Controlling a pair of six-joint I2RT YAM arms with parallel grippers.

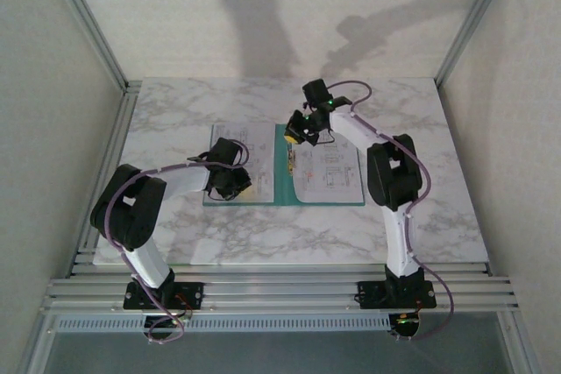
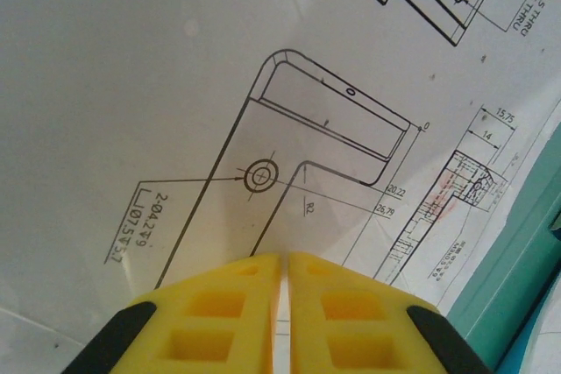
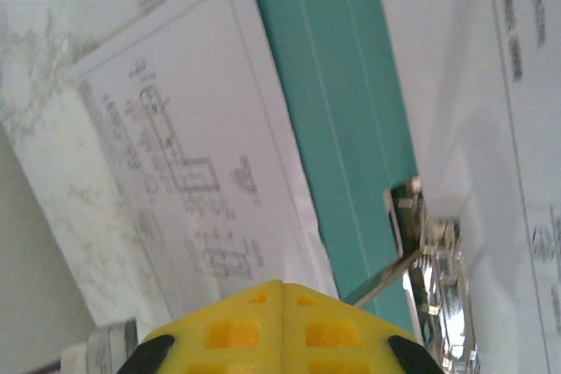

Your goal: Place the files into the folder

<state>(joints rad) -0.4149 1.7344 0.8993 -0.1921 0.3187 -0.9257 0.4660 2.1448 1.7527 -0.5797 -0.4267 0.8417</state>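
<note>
Lying open and flat mid marble table (image 1: pixel 175 120): teal folder (image 1: pixel 282 183), drawing sheet on each half. Left gripper (image 2: pixel 285 256) low over left sheet (image 2: pixel 175 85), fingers nearly together, thin slit, cannot tell if paper pinched. Right gripper (image 3: pixel 282 285) above centre fold near metal clip (image 3: pixel 429 251), fingers pressed together, holding nothing.

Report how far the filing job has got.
Done: the flat teal-green card folder lies open, the white printed left sheet and right sheet lying on its halves. In hand: the left gripper, slightly open, sits low over the left sheet; the right gripper, shut, hovers by the small metal clip at the fold. Left: sheets look unclipped, folder not yet closed.
</note>
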